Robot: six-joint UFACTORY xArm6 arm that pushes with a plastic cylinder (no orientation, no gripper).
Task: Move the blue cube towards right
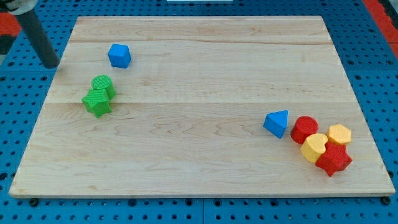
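1. My tip sits at the view's upper left, just off the left edge of the wooden board, above the blue perforated base.
2. The rod carries no fingers; it is a single dark shaft slanting up toward the view's top left corner, so there is nothing to part or to close.
3. The blue cube lies on the board near its upper left corner, to the view's right of my tip and apart from it.
4. Below the blue cube, and separate from it, a green cylinder touches a green star-shaped block that lies just under it.
5. A blue triangular block lies at the board's lower right, well apart from the blue cube.
6. Just to the view's right of the triangular block stands a tight cluster: a red cylinder, a yellow heart-shaped block, a yellow hexagonal block and a red star-shaped block.
7. The cluster's blocks touch one another; the blue triangular block lies just beside the red cylinder.
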